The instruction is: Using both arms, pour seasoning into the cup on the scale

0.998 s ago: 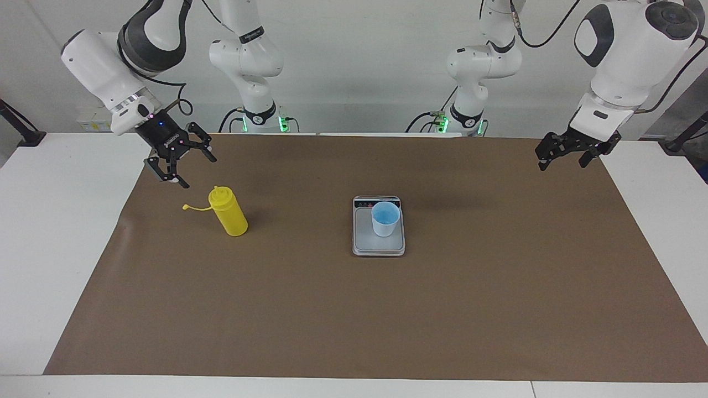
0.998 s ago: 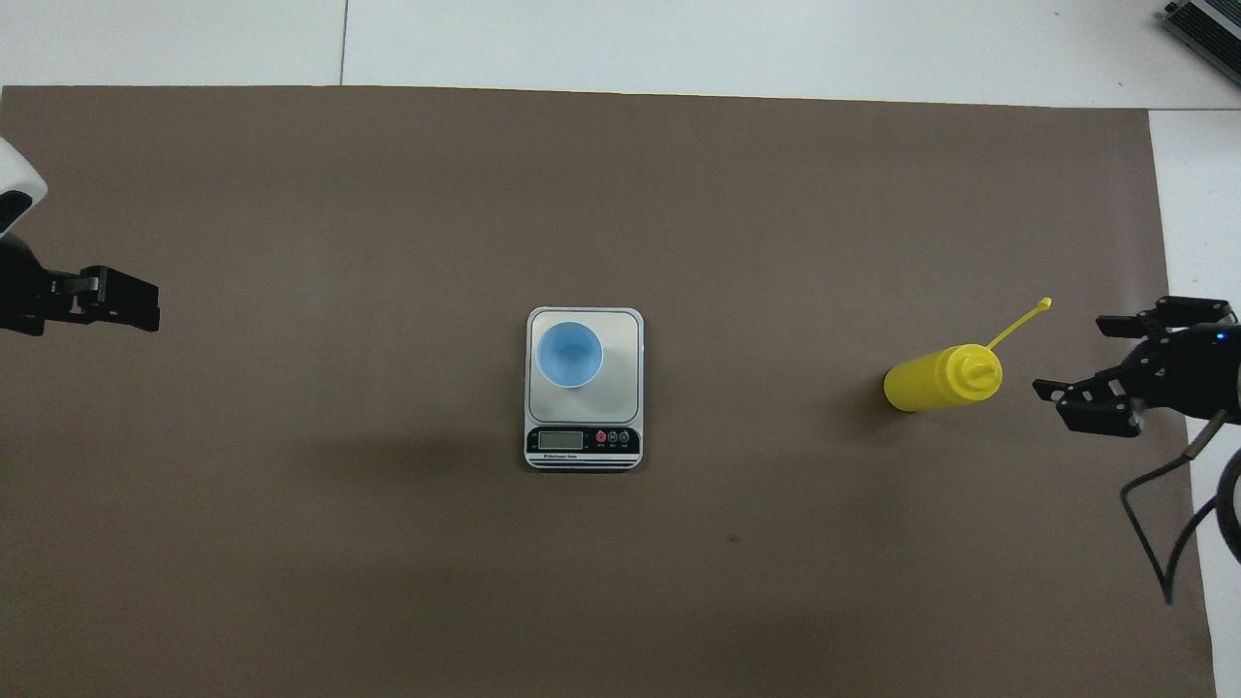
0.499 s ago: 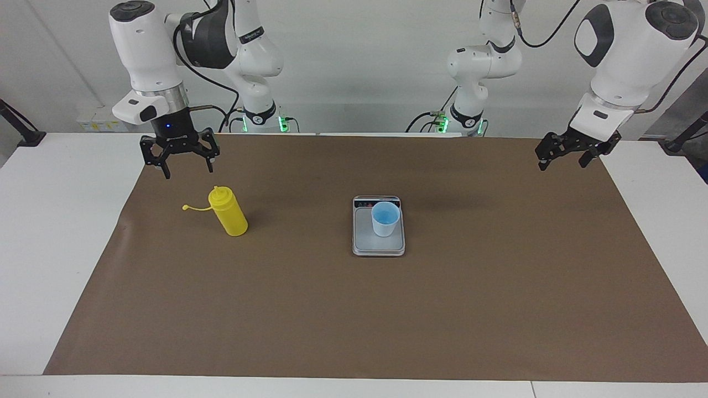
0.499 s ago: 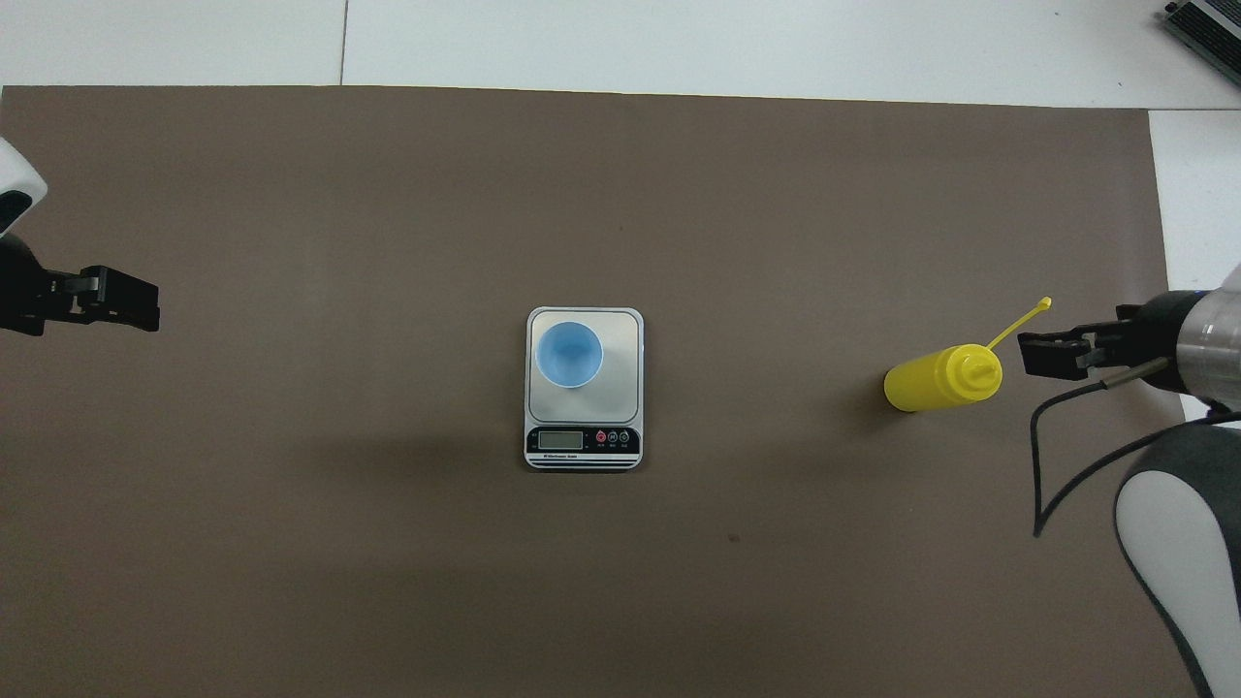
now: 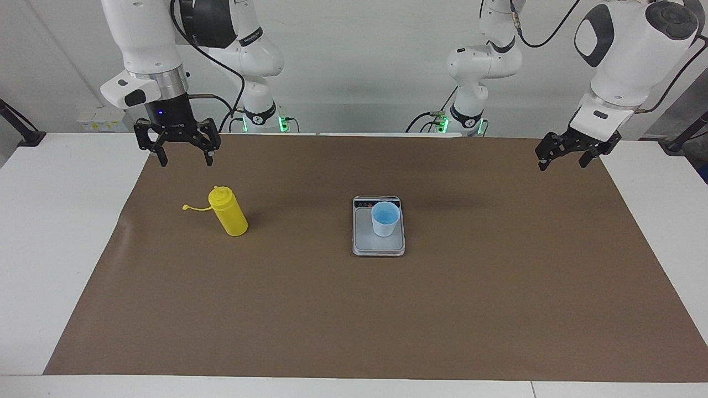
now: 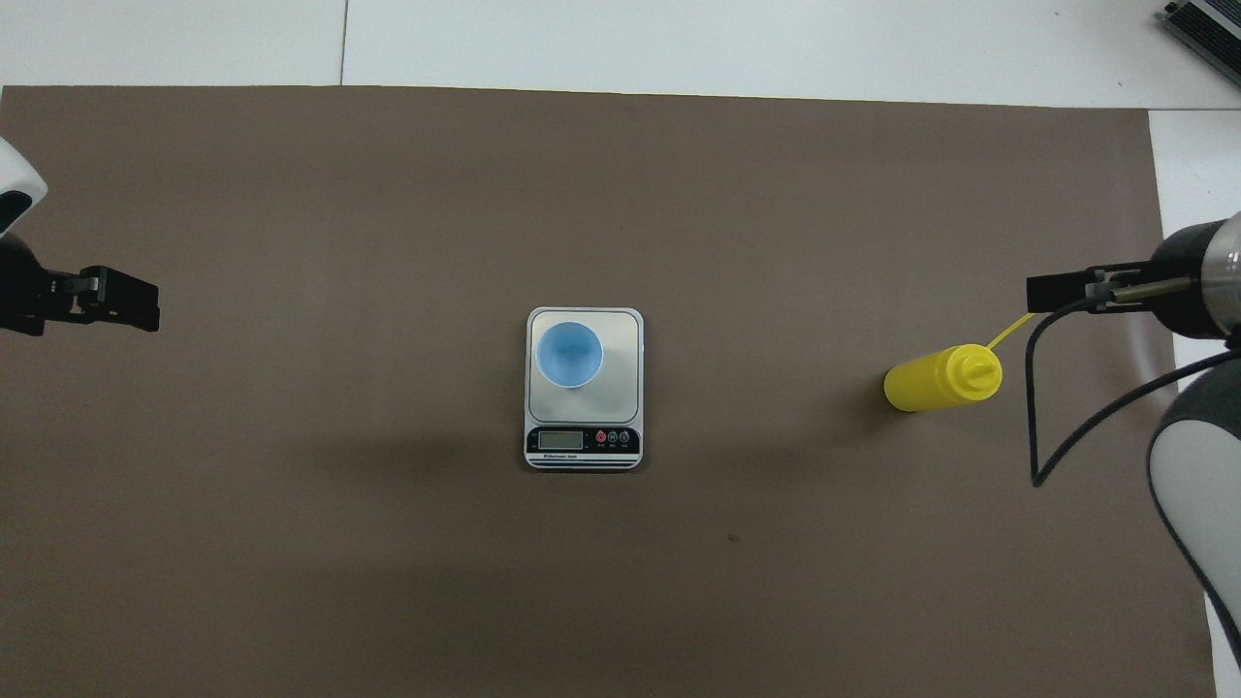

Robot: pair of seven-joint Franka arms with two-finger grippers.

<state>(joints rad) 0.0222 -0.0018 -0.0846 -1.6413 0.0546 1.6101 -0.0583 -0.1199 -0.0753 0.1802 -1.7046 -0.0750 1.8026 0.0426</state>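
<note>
The yellow seasoning bottle [image 5: 228, 213] [image 6: 940, 380] stands upright on the brown mat toward the right arm's end, its tethered cap [image 5: 186, 208] hanging out to the side. A light blue cup [image 5: 385, 218] [image 6: 570, 354] sits on the silver scale [image 5: 379, 244] [image 6: 621, 334] at the middle of the mat. My right gripper [image 5: 185, 160] [image 6: 1039, 290] hangs open, fingers pointing down, in the air over the cap's end, well clear of the bottle. My left gripper [image 5: 563, 161] [image 6: 143, 304] waits open and empty over the mat's edge at the left arm's end.
The brown mat [image 5: 354, 309] covers most of the white table [image 5: 50, 249]. The right arm's black cable [image 6: 1042, 427] loops down beside the bottle. A dark device [image 6: 1207, 24] lies at the table corner farthest from the robots.
The right gripper turned from a slant to pointing straight down and rose, now over the tethered cap. Bottle, cup, scale and left arm have not moved.
</note>
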